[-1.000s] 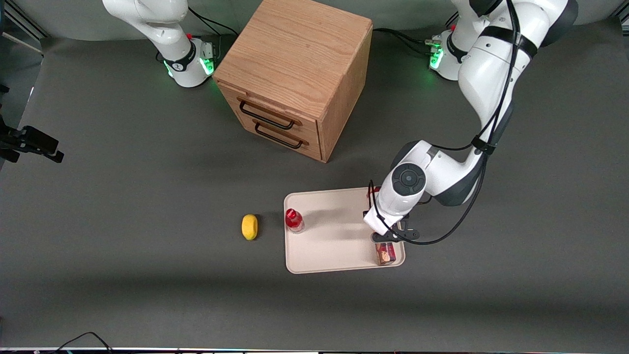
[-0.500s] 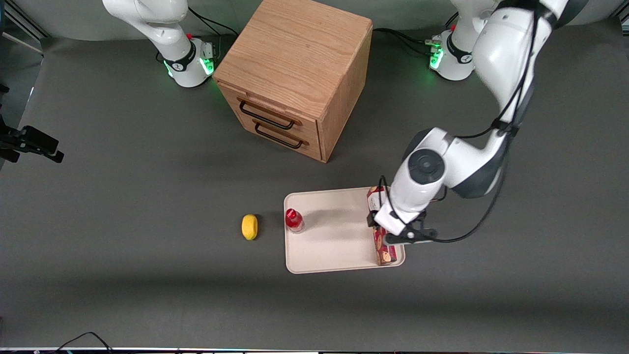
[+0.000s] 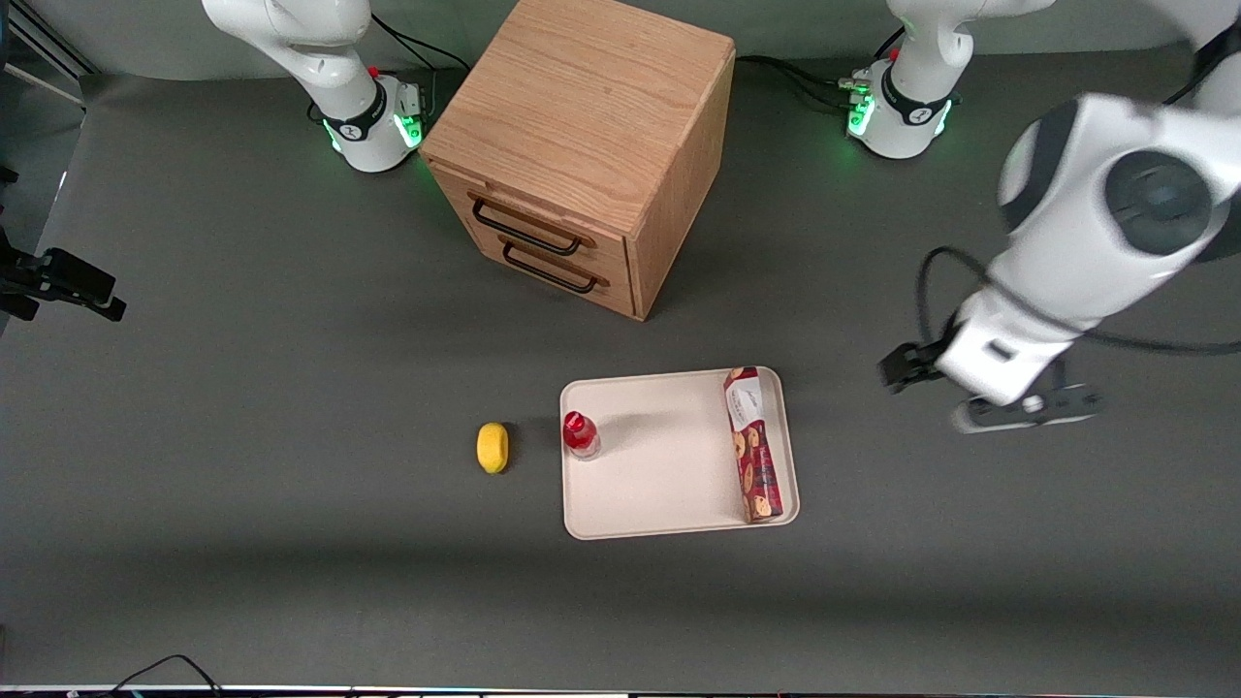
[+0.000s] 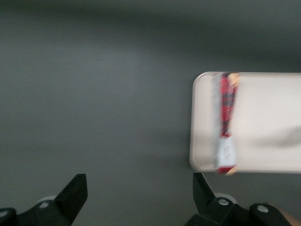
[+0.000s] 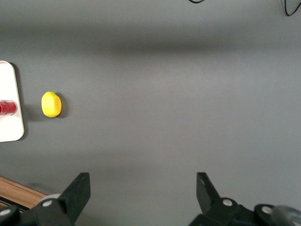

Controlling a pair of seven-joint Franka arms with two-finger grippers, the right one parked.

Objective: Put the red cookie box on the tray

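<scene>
The long narrow dark-red cookie box (image 3: pixel 753 444), printed w/ brown cookies and white at one end, is lying flat on the flat cream-beige rectangular tray (image 3: pixel 659 485), along the short edge toward the working arm's end of the table. Its white end is pointing away from the front camera; the cookie-printed end is sitting nearest that camera, close to the tray's corner. Nothing is touching the box.

The left arm's gripper (image 4: pixel 140 190) is hanging over bare grey table (image 3: pixel 291 388), well apart from the tray, toward the working arm's end. Its black fingers (image 4: pixel 75 190) are standing wide apart w/ nothing between them; in the wrist view the tray (image 4: pixel 263 155) and box (image 4: pixel 226 122) are showing clear of the fingers.

A small clear bottle w/ a red cap (image 3: pixel 580 433) is standing on the tray's edge toward the parked arm's end, approx. at mid-length. A yellow oval lemon-like item (image 3: pixel 493 447) is lying on the table just beside that edge, off the tray. A light wooden two-drawer cabinet w/ dark handles (image 3: pixel 582 145) is sitting farther from the front camera than the tray, drawers shut.
</scene>
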